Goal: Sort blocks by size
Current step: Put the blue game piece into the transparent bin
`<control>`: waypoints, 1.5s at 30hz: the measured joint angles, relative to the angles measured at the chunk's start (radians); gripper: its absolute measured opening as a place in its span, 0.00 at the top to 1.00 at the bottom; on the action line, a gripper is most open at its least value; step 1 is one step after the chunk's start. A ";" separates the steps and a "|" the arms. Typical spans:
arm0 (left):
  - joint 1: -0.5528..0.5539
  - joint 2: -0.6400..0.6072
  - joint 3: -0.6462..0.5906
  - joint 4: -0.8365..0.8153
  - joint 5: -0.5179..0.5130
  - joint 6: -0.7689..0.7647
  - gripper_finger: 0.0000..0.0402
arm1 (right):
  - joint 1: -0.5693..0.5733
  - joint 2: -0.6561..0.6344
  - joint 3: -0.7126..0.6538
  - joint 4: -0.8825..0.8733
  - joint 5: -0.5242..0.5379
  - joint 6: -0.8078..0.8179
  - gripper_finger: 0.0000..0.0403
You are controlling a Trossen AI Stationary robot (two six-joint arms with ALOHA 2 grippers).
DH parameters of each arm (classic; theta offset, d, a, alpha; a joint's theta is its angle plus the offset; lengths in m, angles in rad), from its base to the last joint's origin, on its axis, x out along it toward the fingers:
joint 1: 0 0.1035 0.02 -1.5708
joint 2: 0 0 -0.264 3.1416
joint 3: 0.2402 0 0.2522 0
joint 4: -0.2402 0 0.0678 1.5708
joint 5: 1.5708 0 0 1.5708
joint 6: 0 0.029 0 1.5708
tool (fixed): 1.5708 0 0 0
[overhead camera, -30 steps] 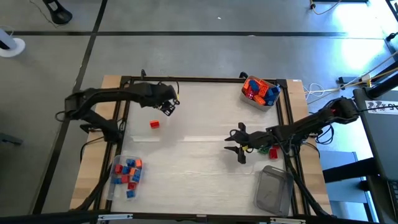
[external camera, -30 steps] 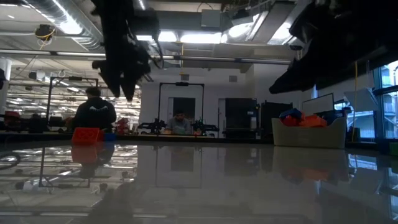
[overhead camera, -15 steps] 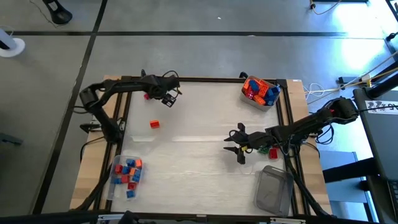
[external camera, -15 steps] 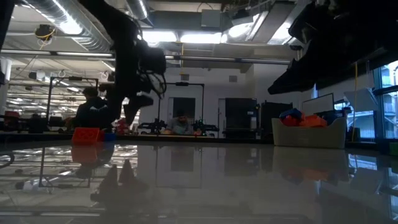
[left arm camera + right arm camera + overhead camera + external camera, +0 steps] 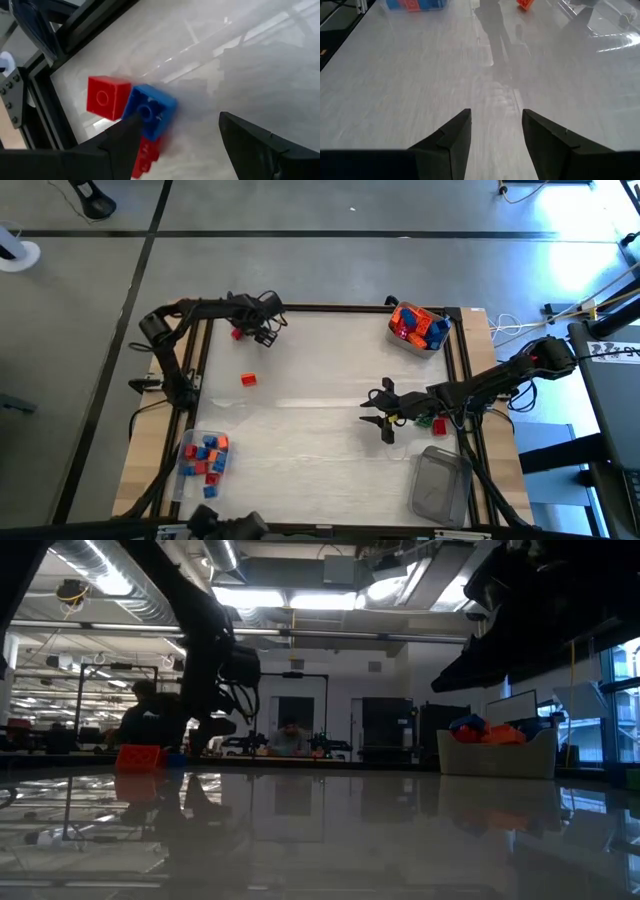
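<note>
I have lowered my left pincer [image 5: 272,322] toward the table's far left corner, and it now hangs low there with its fingers spread wide and nothing between them. Just under it sits a small cluster of blocks: a blue block [image 5: 150,111] touching a red block [image 5: 106,97], with another red piece [image 5: 145,155] partly hidden beneath my finger. I judge this means I am lining up to pick from that corner cluster next. A moment ago this pincer hovered nearer the lone red block [image 5: 248,379], which lies apart from the cluster, toward the table's centre, unmoved. My right pincer [image 5: 383,420] waits near the table's right edge, fingers part open, empty, unchanged. Sorted blocks fill the near-left tub [image 5: 190,478]; more fill the far-right tub [image 5: 398,340]; the near-right tub [image 5: 440,485] looks empty.
</note>
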 joint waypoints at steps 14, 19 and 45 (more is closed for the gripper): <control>0.081 0.032 0.002 0.050 0.133 0.069 0.37 | 0.000 0.000 0.000 0.000 0.000 -0.003 0.56; 0.066 0.032 0.003 0.030 0.152 0.077 0.37 | 0.000 0.000 0.000 0.000 0.001 -0.003 0.56; -0.527 -0.004 -0.001 -0.013 0.259 0.011 0.37 | 0.000 0.000 0.000 0.000 0.003 -0.003 0.56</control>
